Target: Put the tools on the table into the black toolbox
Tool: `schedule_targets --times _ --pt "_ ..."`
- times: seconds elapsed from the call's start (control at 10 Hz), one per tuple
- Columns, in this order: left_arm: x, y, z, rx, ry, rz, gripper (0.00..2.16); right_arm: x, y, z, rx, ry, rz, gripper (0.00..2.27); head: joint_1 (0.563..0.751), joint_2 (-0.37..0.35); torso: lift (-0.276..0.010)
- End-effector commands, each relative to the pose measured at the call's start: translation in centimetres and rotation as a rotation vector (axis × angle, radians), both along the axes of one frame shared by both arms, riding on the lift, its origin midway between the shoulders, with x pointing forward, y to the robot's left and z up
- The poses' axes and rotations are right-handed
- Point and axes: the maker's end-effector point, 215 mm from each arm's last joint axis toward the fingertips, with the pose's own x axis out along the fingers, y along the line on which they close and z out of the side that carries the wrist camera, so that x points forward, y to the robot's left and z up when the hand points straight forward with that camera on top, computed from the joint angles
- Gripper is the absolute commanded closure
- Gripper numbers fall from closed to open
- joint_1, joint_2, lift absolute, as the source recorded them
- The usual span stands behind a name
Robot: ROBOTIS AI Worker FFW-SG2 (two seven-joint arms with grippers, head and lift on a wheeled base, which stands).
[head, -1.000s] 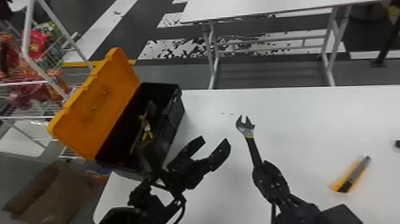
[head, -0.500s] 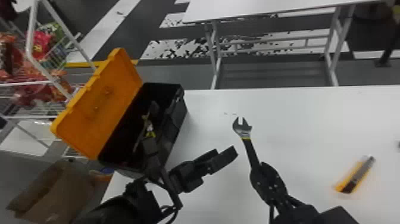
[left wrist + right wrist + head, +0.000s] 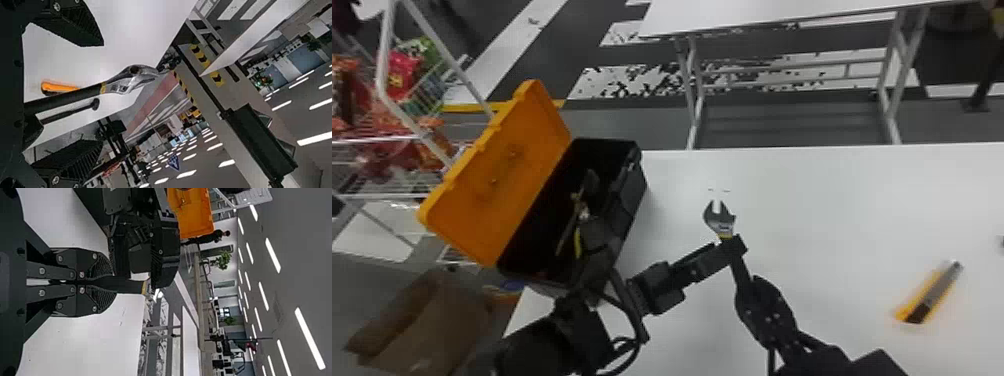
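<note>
The right tool (image 3: 751, 287) is closed firmly on the handle of the wrench (image 3: 721, 223), above the white surface (image 3: 837, 210). The left tool (image 3: 733, 247) is wide open, with the wrench between its fingers. The orange knife (image 3: 928, 295) lies on the surface at right; the black toolbox (image 3: 633, 197) stands open at left.
</note>
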Motion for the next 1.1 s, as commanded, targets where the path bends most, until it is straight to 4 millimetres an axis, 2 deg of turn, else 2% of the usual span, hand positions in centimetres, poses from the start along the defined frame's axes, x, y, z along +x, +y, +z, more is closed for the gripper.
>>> schedule_targets --times 0.0,0.4,0.5,0.6,0.7,0.8,0.9,1.0 --pt "-0.44 -0.78 -0.09 -0.02 0.026 -0.025 0.14 -0.08 0.48 0.2 0.002 -0.004 0.011 2.24 0.695 0.3 -0.075" --pt "-0.38 -1.06 -0.11 -0.018 0.039 -0.039 0.21 -0.28 1.39 0.16 0.0 0.003 0.034 2.24 0.695 0.299 -0.075" --pt "-0.24 -1.09 -0.01 -0.017 0.038 -0.04 0.29 -0.35 1.46 0.09 -0.001 0.006 0.035 2.24 0.695 0.303 -0.075" --pt "-0.2 -1.17 0.01 -0.013 0.039 -0.049 0.54 -0.37 1.46 0.0 -0.002 0.009 0.036 2.24 0.695 0.306 -0.075" --pt "-0.33 -1.26 -0.27 -0.005 0.047 -0.054 1.08 -0.39 1.47 -0.09 -0.004 0.011 0.036 2.24 0.695 0.305 -0.075" --pt "-0.18 -1.19 -0.28 0.007 0.041 -0.057 1.43 -0.39 1.47 -0.09 -0.004 0.011 0.036 2.24 0.695 0.305 -0.075" --pt "-0.27 -1.25 -0.34 0.018 0.038 -0.07 1.95 -0.39 1.47 -0.09 -0.004 0.011 0.036 2.24 0.695 0.305 -0.075" --pt "-0.32 -1.26 -0.34 0.022 0.031 -0.08 2.1 -0.39 1.47 -0.09 -0.002 0.012 0.036 2.24 0.695 0.304 -0.075"
